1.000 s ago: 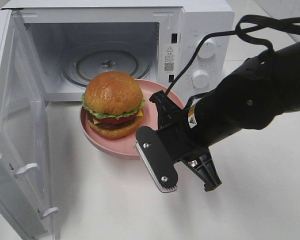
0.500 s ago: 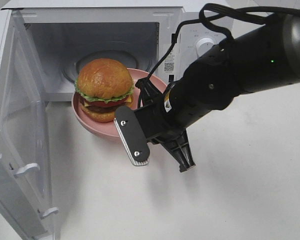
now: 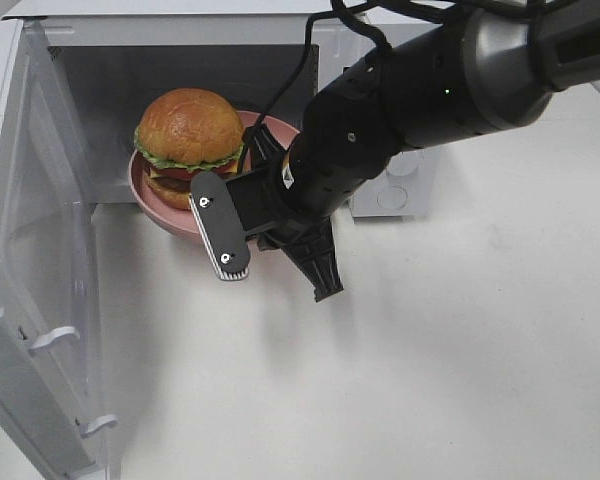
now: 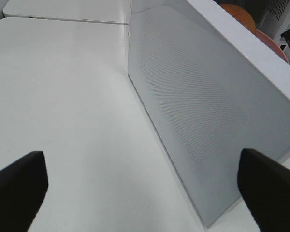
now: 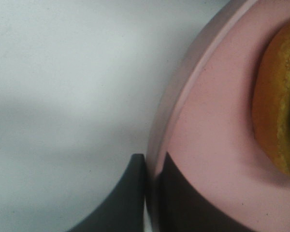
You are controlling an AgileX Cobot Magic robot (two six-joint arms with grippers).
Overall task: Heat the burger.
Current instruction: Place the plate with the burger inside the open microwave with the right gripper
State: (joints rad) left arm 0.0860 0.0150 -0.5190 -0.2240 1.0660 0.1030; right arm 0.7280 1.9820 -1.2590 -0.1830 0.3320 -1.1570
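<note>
Burger [image 3: 190,128] — on the pink plate [image 3: 148,200], at the mouth of the open microwave [image 3: 180,30]. It looks soft, stacked and glossy-topped, likely to slide or topple if tilted, so best carried by the plate's rim and kept level. Right gripper [image 5: 152,166] pinched tight on that rim. Left gripper [image 4: 140,186] spread wide, empty — beside the microwave door [image 4: 193,96].

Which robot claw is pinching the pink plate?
The right gripper: its jaws are shut on the pink plate at the rim. The left gripper is open, facing the microwave door, holding nothing.
</note>
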